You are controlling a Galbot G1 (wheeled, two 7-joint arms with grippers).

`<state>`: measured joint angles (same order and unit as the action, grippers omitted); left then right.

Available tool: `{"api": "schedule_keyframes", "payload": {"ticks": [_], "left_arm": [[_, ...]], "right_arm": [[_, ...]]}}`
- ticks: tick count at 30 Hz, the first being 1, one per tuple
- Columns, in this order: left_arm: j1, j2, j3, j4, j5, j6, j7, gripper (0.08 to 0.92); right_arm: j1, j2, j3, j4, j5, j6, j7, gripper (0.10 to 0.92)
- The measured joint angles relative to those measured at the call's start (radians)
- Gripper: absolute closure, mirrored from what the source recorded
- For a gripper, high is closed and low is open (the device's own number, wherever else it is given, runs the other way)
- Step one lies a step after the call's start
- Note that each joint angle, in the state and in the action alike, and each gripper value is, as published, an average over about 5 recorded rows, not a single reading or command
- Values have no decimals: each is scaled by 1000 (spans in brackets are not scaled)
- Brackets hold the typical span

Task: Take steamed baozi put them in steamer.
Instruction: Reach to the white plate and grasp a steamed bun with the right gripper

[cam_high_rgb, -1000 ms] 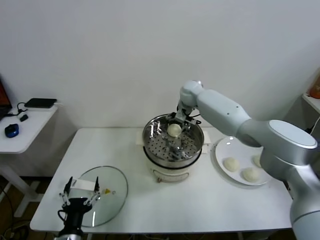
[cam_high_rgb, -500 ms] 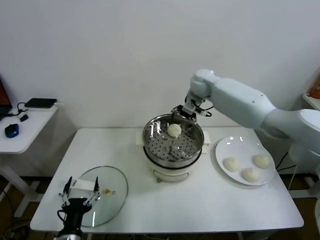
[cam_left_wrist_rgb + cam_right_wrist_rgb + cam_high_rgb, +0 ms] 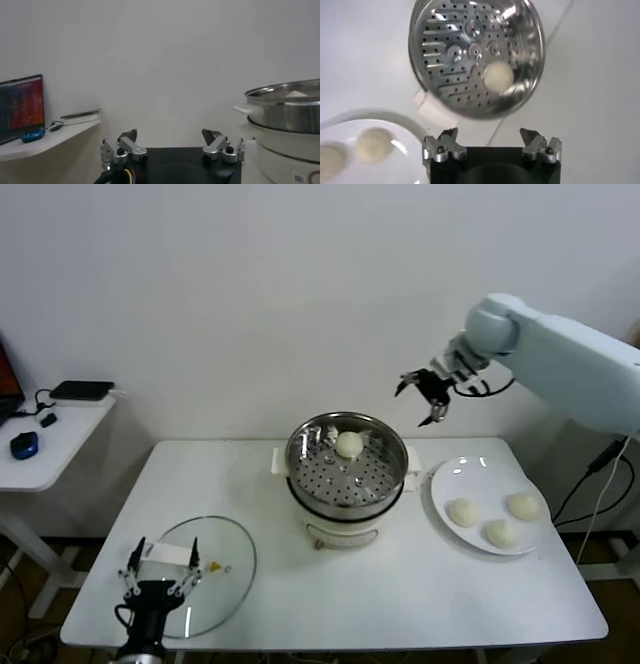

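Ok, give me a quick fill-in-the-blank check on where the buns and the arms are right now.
1. The shiny steel steamer basket holds ___ cream-white bun.
2. The round white plate holds ___ buns.
3. The right gripper hangs above the table, jaws ___.
4. The left gripper rests by the flat ___ lid.
Missing: one; three; open; glass

right gripper [image 3: 491,142] open, empty | baozi [image 3: 498,76] in steamer [image 3: 445,60]
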<state>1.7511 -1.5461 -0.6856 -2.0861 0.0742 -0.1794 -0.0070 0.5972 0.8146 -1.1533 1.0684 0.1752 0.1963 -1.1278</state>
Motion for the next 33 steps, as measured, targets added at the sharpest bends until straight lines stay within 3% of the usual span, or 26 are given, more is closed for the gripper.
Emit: {"api": "schedule_keyframes", "payload": {"ticks": [14,33], "left_arm": [[11,-1,5,-3,12,-2,-1,177],[10,-1,-3,15,9,-6,-3,177]], "right_arm": [[-169,-163,82,-86,-9,-80,-30,203],[-398,-65,177,-187,-111,-125,-38,203]]}}
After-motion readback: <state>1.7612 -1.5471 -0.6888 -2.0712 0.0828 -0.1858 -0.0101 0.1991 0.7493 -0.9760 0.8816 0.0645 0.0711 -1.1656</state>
